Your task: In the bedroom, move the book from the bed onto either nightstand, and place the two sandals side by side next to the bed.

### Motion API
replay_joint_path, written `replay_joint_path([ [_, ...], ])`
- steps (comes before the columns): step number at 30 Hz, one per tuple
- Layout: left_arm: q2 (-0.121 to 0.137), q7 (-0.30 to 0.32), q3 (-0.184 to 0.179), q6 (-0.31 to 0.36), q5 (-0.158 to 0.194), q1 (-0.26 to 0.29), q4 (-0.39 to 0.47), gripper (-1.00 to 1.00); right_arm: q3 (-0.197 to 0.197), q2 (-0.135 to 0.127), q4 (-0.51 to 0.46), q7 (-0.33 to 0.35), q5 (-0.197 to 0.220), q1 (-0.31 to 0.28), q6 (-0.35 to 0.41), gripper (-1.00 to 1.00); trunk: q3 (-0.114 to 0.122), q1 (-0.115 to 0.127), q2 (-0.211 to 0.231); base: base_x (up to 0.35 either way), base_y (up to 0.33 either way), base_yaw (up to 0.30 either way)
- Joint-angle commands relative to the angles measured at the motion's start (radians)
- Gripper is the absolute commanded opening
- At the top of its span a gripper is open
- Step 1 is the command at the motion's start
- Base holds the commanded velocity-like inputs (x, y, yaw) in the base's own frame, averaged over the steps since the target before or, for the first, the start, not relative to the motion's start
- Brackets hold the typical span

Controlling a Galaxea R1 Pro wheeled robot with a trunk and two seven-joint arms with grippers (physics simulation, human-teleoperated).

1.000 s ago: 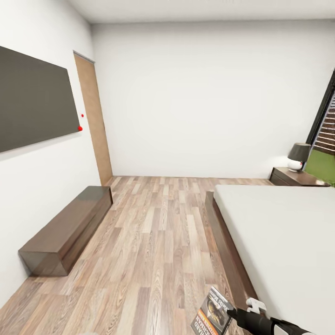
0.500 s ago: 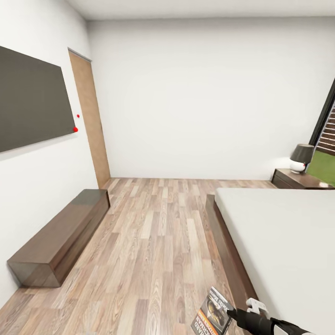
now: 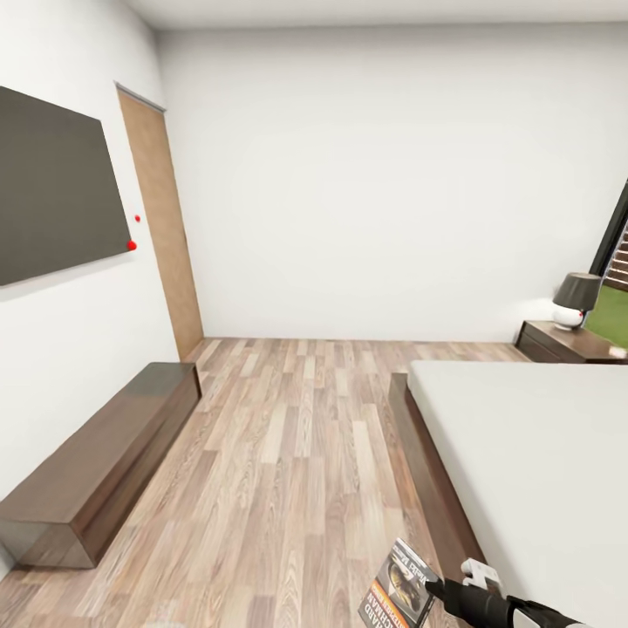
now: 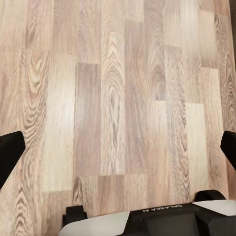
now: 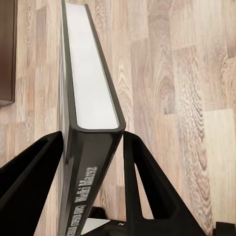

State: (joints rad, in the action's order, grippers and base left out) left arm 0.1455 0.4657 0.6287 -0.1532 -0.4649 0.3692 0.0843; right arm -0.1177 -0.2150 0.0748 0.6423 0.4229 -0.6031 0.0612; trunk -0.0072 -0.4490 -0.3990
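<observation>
Readable text: the book's (image 3: 399, 595) cover carries white lettering, of which "HARD" and part of a further word can be read in the head view, below an orange strip and a dark picture. In the right wrist view the spine (image 5: 83, 196) shows pale lettering too foreshortened to read with confidence. The left wrist view shows "GALAXEA" printed, inverted, on the dark housing (image 4: 157, 209) of the arm.

Right gripper (image 5: 91, 147): both black fingers are clamped against the book's two covers, spine and white page block both toward the camera. The book is carried above the wood-plank floor (image 3: 288, 453), beside the dark frame at the foot corner of the bed (image 3: 532, 462); it does not touch the mattress.

Left gripper (image 4: 118, 152): the two black fingertips sit at opposite edges of the view, spread wide, with nothing between them except floor.

Partly cut off: the book's lower portion and the right arm run off the bottom edge of the head view. The nightstand (image 3: 567, 343) stands at the far corner of the bed, cut by the right edge; a lamp (image 3: 577, 301) with a dark shade rests on its top. The window (image 3: 615, 270) shows as a dark frame, brown slats and a green patch only. On the left wall hang a dark panel (image 3: 57, 201) and a wooden door (image 3: 161, 227); a low dark bench (image 3: 100, 462) stands below the panel.
</observation>
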Motion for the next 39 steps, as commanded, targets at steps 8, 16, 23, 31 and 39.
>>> replay_joint_path([
  [8, 0.0, 0.002, 0.008, -0.005, -0.011, 0.0, -0.001, 1.0, -0.003, 0.0, 0.002, 0.004, 0.011, -0.001, 0.005, -1.0, -0.001, -0.001, -0.001, 0.329, 0.0, 0.0],
  [16, -0.024, 0.004, 0.007, -0.003, -0.01, 0.0, 0.0, 1.0, -0.003, 0.0, 0.002, 0.004, 0.011, -0.001, 0.005, -1.0, -0.001, -0.001, -0.001, 0.329, 0.0, 0.0],
  [23, -0.042, 0.016, 0.004, 0.006, -0.007, 0.006, 0.005, 1.0, -0.003, -0.001, 0.002, 0.005, 0.011, -0.001, 0.006, -1.0, -0.001, -0.001, -0.001, 0.32, 0.0, 0.0],
  [31, -0.048, 0.093, 0.006, 0.149, -0.008, 0.056, 0.106, 1.0, -0.003, -0.001, 0.002, 0.005, 0.011, -0.001, 0.006, -1.0, -0.001, -0.001, -0.001, 0.272, 0.0, 0.0],
  [39, -0.026, 0.238, 0.005, 0.163, -0.014, 0.054, 0.125, 1.0, -0.003, -0.001, 0.002, 0.005, 0.011, -0.001, 0.006, -1.0, -0.001, -0.001, -0.001, 0.308, 0.0, 0.0],
])
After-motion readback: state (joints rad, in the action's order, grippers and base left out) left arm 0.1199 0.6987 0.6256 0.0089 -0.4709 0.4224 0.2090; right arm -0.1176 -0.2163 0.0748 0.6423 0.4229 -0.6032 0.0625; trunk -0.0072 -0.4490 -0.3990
